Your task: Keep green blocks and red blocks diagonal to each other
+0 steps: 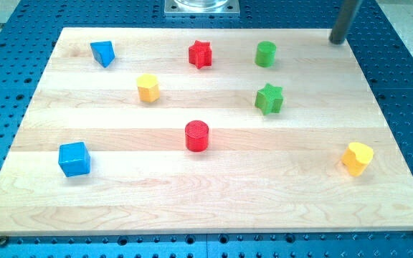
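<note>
A red star block sits near the view's top centre. A green cylinder stands to its right. A green star block lies below the cylinder. A red cylinder stands at the board's middle, down and left of the green star. My tip is at the view's top right, at the board's top edge, well right of the green cylinder and touching no block.
A blue triangular block sits top left, a yellow hexagonal block below and right of it, a blue cube at lower left, a yellow heart-like block at lower right. The wooden board lies on a blue perforated table.
</note>
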Robot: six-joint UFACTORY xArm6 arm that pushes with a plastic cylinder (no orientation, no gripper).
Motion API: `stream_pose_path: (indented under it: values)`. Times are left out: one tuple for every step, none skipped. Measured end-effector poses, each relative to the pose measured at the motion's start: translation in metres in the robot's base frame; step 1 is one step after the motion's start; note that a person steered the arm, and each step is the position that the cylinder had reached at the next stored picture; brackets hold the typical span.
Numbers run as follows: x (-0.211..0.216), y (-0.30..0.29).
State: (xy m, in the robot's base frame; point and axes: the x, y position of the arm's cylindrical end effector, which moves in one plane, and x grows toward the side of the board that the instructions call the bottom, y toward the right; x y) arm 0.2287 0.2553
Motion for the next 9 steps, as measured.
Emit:
stream_pose_path:
  values:
    - [-0.022,-0.066]
    - [0.024,-0.129]
    - [0.034,-0.135]
    - [0.087,-0.135]
    - [0.111,-0.130]
    - [0.119,-0.083]
    - [0.202,-0.039]
    - [0.213,-0.092]
    - [0.189,-0.108]
